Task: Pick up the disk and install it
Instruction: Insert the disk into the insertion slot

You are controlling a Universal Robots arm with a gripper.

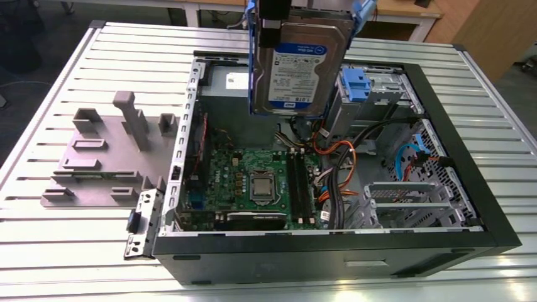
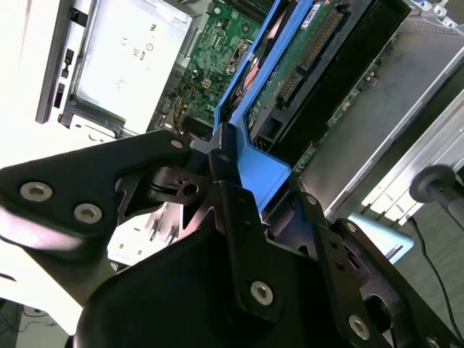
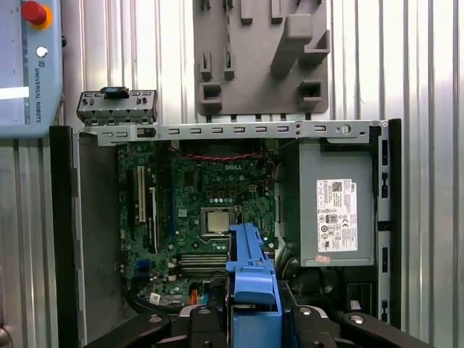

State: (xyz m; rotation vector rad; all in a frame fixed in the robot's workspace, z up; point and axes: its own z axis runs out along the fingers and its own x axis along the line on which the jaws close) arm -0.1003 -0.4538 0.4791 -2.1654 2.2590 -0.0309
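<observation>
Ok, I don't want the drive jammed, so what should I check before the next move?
1. Disk clamped in the tool by its blue tab: ok.
2. Disk raised clear of the case walls: ok.
3. Case side open: ok.
4. Drive bay slot free: cannot tell.
5. Orange cables clear of the bay: cannot tell.

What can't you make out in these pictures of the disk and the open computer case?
Exterior view: the disk's upper end runs off the top edge.
Exterior view: the power supply box is partly hidden behind the disk.
First wrist view: the blue end tab and the pincer cover the disk's silver body.
</observation>
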